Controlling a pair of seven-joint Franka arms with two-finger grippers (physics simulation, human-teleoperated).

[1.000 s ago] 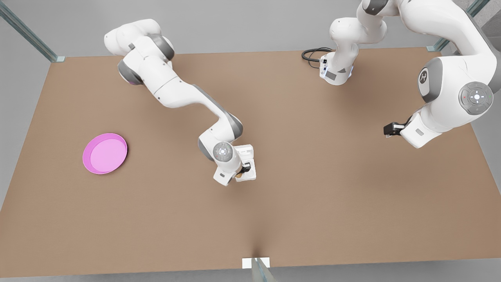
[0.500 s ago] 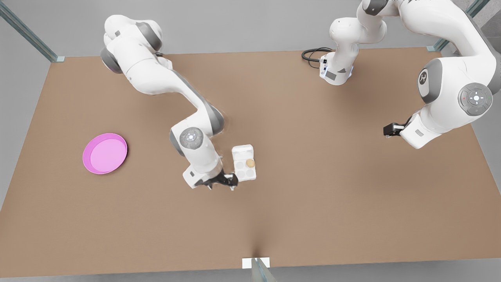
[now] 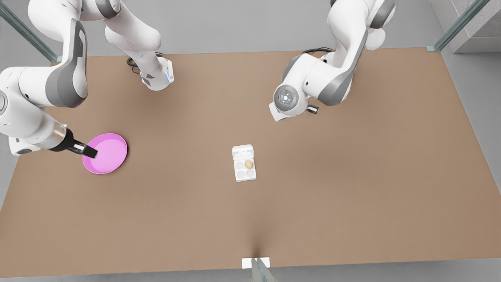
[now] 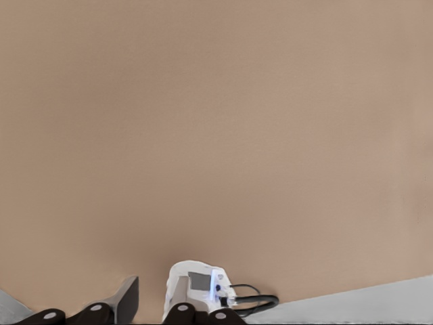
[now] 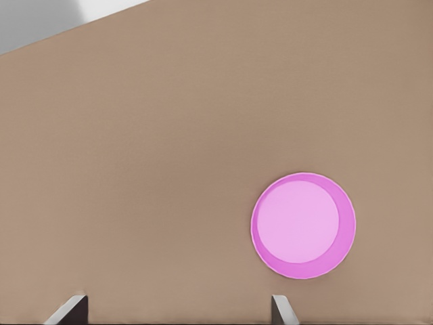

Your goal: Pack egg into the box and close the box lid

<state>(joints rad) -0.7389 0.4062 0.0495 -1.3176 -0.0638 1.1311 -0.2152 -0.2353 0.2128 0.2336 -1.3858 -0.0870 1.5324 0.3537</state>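
Right tool, spread wide, hangs over the round pink plate. Mid-worktop, the tan-brown egg sits in a cup of the white four-cup carton, by the open flat white lid. Left tool hovers beyond; can't tell its state. I'd nudge the lid's free edge over gently so the carton doesn't slide.

My arms are glossy white with grey joint bands. A round dial cap marks one wrist. Black cables coil beside that arm's base.
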